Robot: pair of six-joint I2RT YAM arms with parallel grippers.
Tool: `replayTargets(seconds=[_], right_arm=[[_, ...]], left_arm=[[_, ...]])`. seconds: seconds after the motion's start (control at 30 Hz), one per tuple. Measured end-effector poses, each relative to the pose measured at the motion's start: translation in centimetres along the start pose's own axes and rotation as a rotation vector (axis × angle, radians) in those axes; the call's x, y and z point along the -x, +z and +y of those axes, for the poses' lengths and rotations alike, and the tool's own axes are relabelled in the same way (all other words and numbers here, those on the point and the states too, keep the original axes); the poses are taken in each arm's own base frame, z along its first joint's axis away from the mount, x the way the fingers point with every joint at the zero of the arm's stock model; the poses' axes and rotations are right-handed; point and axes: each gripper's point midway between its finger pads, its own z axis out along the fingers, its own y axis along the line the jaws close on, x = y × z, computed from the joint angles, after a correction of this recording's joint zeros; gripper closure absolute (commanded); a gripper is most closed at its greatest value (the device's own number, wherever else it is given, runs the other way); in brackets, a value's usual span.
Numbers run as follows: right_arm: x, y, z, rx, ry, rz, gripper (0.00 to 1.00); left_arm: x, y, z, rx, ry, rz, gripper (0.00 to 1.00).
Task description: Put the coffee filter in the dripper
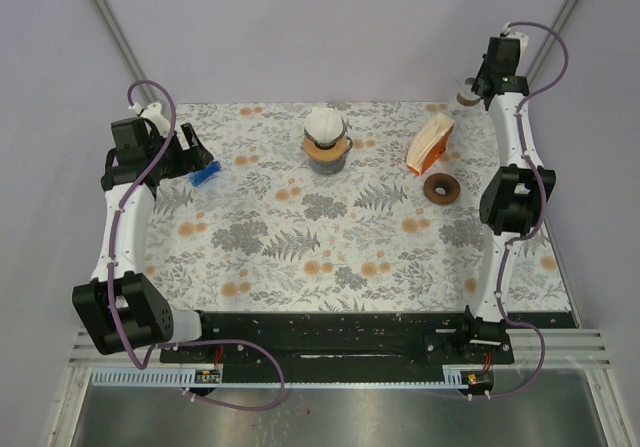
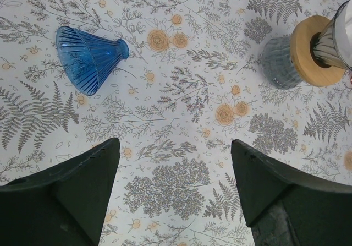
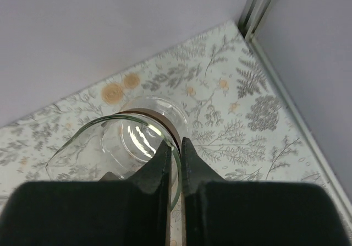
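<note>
The blue ribbed glass dripper (image 2: 88,56) lies on its side on the floral mat; the top view shows it at the far left (image 1: 205,174). My left gripper (image 2: 175,143) is open and empty, hovering well above it (image 1: 195,157). A white cone, possibly the paper filter (image 1: 325,122), sits on a glass vessel with a wooden collar (image 2: 309,50) at the back middle. My right gripper (image 3: 175,141) is shut on the rim of a clear glass carafe (image 3: 118,147) at the far right corner (image 1: 478,85).
An orange and white pack (image 1: 430,142) lies at the back right of the mat. A brown ring (image 1: 441,188) lies just in front of it. The enclosure walls and a metal post (image 3: 258,6) stand close behind the right gripper.
</note>
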Motion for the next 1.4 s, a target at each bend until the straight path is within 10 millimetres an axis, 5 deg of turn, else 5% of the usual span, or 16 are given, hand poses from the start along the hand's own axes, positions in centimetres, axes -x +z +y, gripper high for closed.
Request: replayTargets(seconds=[0.23,0.3,0.4,0.5,0.63,0.73,0.93,1.07,1.4], right_arm=[[9.4,-10.3,0.8,0.068,-0.024,-0.240,1.00],[10.0,-13.3,2.2,0.114,-0.046,-0.266,1.00],[9.0,-18.1,6.8,0.257,-0.112,-0.271,1.00],[5.8,-22.4,12.7,0.438,-0.203,-0.237,1.00],[-1.7,-27.3,19.8,0.673,-0.345,-0.118,1.00],[-7.7,-29.5,22.3,0.780,-0.424,-0.008,1.00],[-18.5,-32.9,23.9,0.900,-0.564,0.193,1.00],[-23.5,-35.0,24.5,0.963,-0.609,0.293,1.00],[-28.4,-35.5,25.0,0.953,-0.637,0.331,1.00]], left_arm=[[0.0,0.0,0.0,-0.004,0.015,-0.001,0.15],[0.0,0.0,0.0,-0.003,0.023,-0.001,0.15],[0.0,0.0,0.1,-0.003,0.034,-0.001,0.15],[-0.1,0.1,0.2,-0.002,0.041,0.004,0.15],[-0.5,0.6,0.7,0.006,0.047,0.022,0.15],[-1.0,1.3,1.3,0.020,0.042,0.046,0.15],[-2.5,3.3,3.0,0.058,0.028,0.123,0.18],[-3.3,5.4,4.6,0.096,0.016,0.185,0.20],[-4.9,7.9,6.8,0.153,0.004,0.270,0.27]])
